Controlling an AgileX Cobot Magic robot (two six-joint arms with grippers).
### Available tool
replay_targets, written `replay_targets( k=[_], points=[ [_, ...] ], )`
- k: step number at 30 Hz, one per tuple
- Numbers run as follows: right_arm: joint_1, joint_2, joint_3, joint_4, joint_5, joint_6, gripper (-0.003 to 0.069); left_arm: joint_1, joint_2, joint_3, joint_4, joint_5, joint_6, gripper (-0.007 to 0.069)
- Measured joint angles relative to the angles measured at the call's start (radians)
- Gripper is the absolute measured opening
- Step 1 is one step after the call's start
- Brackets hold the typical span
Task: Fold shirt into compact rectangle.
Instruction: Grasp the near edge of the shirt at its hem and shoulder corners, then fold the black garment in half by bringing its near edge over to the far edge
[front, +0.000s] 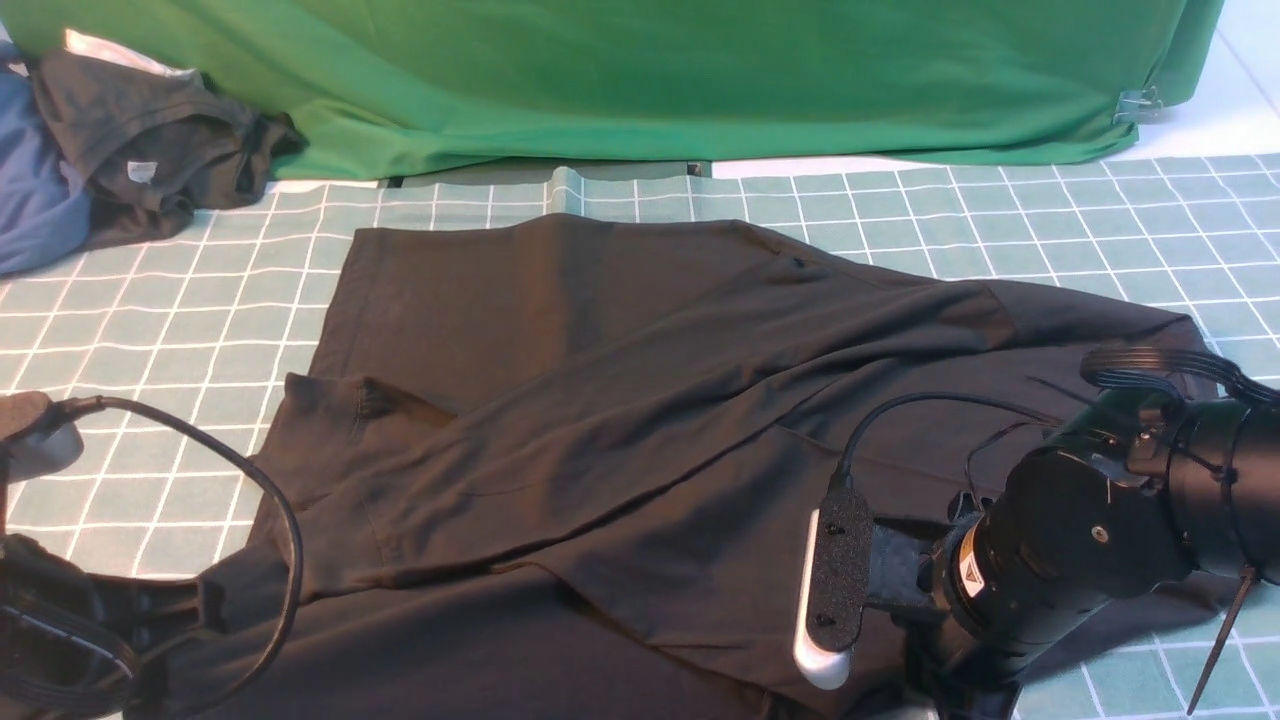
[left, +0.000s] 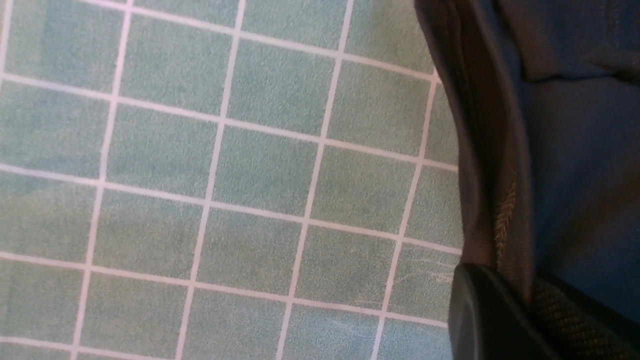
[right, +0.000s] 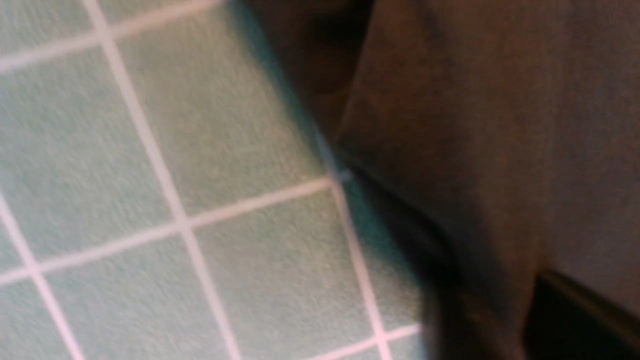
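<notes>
Left claw clamped on hem of the shirt, apparently to lift it for folding; right claw at opposite edge, grip indeterminable through blur.

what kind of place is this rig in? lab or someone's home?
Probably a robot lab bench, not a home: teal grid-printed mat, green backdrop cloth with a binder clip, spare garments piled far left of the black shirt.

Across the back, a big green cloth. Far left, a crumpled dark grey garment atop a blue one. Underneath, a teal checked mat over the tabletop.
</notes>
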Motion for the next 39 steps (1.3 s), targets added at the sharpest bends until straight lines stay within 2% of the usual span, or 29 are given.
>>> replay_targets(
  k=[2,4,15,19,26,32,39],
  points=[
    [0.000,-0.002,0.000,-0.005,0.011,-0.004,0.0052,0.000,0.000,0.000,0.000,-0.003,0.006,0.0016],
    [0.000,-0.010,0.000,-0.006,0.037,-0.004,0.0041,0.000,0.000,0.000,0.000,0.000,0.007,0.0016],
    [0.000,-0.230,0.000,0.007,0.295,0.058,0.0037,0.000,-0.133,0.000,-0.036,0.093,0.016,0.0014],
    [0.000,-0.291,-0.010,-0.009,0.324,0.077,0.0037,0.000,-0.124,0.000,-0.065,0.052,0.014,0.0015],
    [0.000,-0.305,-0.100,-0.120,0.338,0.113,0.0036,0.000,0.022,-0.109,-0.041,-0.065,0.003,0.0015],
    [-0.014,-0.290,-0.154,-0.141,0.344,0.121,0.0036,0.000,0.174,-0.250,-0.016,-0.117,-0.008,0.0015],
    [-0.143,-0.281,-0.165,-0.143,0.311,0.096,0.0036,0.000,0.323,-0.390,0.010,-0.158,-0.003,0.0015]
  ],
)
